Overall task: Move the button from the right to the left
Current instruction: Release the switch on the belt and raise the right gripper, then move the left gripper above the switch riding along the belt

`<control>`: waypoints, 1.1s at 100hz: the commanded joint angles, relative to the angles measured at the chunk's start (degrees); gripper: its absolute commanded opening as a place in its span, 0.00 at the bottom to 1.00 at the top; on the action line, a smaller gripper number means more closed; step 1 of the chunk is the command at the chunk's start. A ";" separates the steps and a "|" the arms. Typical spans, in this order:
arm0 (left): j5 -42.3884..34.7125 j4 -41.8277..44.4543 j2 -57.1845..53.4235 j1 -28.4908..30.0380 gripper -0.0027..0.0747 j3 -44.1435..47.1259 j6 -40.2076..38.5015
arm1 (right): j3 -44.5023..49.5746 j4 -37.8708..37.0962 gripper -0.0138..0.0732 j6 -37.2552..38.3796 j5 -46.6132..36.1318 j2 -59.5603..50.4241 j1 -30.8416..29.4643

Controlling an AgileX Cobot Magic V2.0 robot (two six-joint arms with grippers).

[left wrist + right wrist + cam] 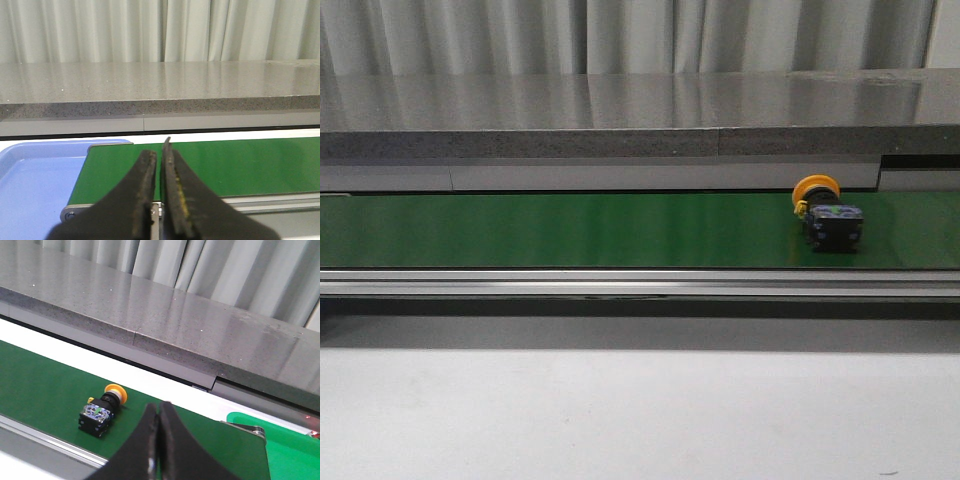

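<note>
Front view: the small push-button with round orange-yellow cap and black boxy body [830, 216] is seen lying on its side at the right end of the green conveyor belt [570, 230], cap toward the grey stone-like ledge [620, 115]. It is judged light and rigid, the plastic likely smooth; the round cap would slip or roll, so the flat sides of the black body are preferred for a grip. The right gripper [159, 412] is seen with fingers pressed together, empty, hovering near the button and apart from it. The left gripper [159, 160] is nearly closed, empty, over the belt's left end beside a pale blue tray [30, 180].
</note>
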 commanded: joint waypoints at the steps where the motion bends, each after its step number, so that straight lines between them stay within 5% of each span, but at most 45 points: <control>1: -4.48 -0.13 -2.13 -0.52 0.04 2.35 -0.57 | -1.44 0.75 0.08 -0.25 -3.59 0.51 -0.24; 70: -10.09 -0.62 -2.03 -0.52 0.04 1.20 -0.57 | -1.44 0.75 0.08 -0.25 -3.59 0.51 -0.24; 110: 1.22 -6.18 10.82 -0.52 0.04 -15.20 -0.57 | -1.44 0.75 0.08 -0.25 -3.59 0.51 -0.24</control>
